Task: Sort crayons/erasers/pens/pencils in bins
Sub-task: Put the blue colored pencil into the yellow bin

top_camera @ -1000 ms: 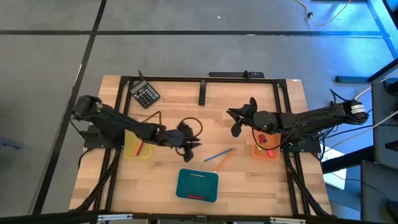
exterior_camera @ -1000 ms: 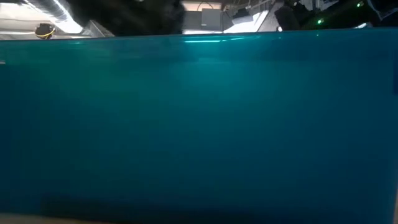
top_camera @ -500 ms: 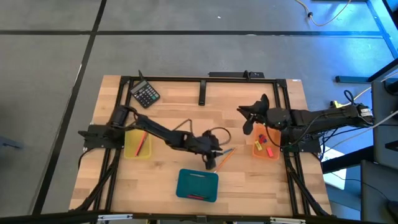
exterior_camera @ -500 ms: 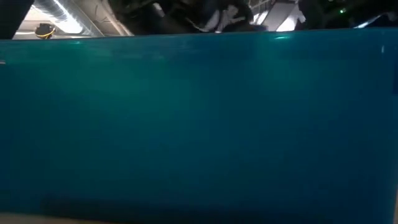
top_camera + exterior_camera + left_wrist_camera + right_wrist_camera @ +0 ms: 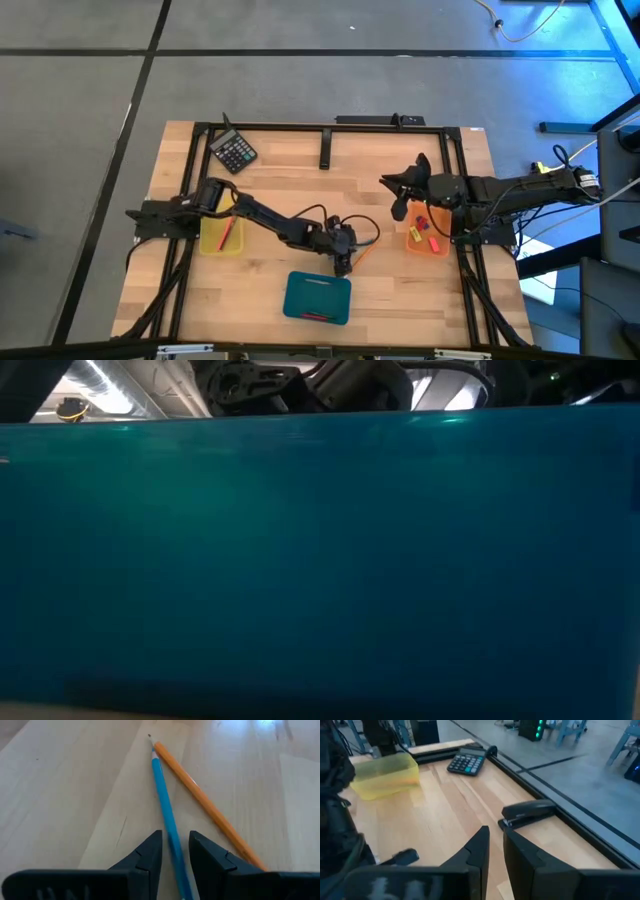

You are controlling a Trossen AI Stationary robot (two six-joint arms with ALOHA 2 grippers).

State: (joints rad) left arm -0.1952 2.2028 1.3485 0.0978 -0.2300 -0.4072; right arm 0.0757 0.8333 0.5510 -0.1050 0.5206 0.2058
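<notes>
Two long sticks left mid-table; left gripper (image 5: 175, 852) jaws narrowly straddling slim blue pencil (image 5: 167, 815), not visibly clamped. Next: pinch, lift clear of orange pencil (image 5: 210, 805), carry to flat teal bin (image 5: 318, 297). Right gripper (image 5: 495, 845) idle above the table beside the orange bin, jaws near-closed, empty.

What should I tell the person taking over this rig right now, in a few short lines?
Left gripper: low at mid-table, fingers either side of the blue stick, which lies on the wood beside the orange stick; whether it is gripped yet is unclear.
Right gripper: parked near the orange bin, fingers nearly shut, holding nothing.
Done: yellow bin holds a red stick; orange bin holds small erasers; teal bin holds a long reddish stick.
Left: bin the blue and orange sticks.
</notes>
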